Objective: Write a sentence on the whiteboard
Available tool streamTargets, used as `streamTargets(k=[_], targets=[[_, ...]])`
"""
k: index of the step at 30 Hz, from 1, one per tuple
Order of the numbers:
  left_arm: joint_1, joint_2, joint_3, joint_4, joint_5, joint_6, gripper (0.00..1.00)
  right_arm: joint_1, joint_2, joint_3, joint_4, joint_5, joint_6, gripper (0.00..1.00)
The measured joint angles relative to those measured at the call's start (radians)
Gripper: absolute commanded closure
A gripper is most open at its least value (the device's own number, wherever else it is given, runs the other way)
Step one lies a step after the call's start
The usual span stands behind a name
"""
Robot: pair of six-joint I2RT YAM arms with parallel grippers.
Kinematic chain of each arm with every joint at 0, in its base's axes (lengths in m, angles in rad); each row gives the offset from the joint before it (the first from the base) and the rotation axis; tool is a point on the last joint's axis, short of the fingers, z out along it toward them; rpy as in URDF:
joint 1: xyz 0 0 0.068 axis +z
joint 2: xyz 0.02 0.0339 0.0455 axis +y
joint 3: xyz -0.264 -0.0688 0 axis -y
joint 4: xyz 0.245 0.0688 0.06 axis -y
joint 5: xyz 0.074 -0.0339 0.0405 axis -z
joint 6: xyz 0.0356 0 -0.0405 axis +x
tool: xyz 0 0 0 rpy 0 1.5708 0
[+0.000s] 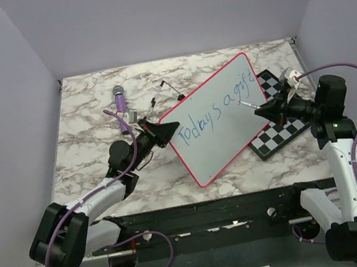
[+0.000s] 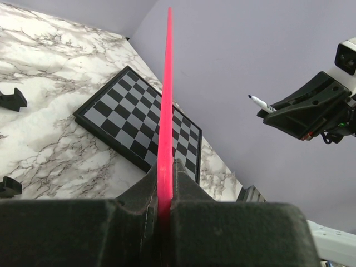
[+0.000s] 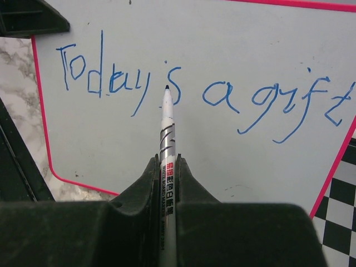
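Note:
The whiteboard (image 1: 221, 122), white with a pink-red rim, is propped up tilted over the marble table. My left gripper (image 1: 164, 130) is shut on its left edge; in the left wrist view the rim (image 2: 166, 111) runs edge-on between the fingers (image 2: 165, 189). The sentence (image 1: 216, 109) reads "Today's a gift" in blue (image 3: 194, 89). My right gripper (image 1: 264, 108) is shut on a white marker (image 3: 167, 144). Its tip (image 3: 166, 88) points at the board near the "s"; whether it touches the surface cannot be told.
A black-and-white chessboard (image 1: 280, 122) lies under the whiteboard's right side, also visible as the chessboard (image 2: 133, 128) in the left wrist view. A purple microphone (image 1: 120, 99) and small black clips (image 1: 167, 90) lie at the back left. Grey walls enclose the table.

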Motion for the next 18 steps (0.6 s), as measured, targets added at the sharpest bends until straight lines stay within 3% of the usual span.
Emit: streamTargets(k=[18], targets=[[0.0,-0.008,0.0,-0.007,0.004,0.003,1.0,0.0,-0.003,-0.012,-0.017,0.003,-0.038,0.99]])
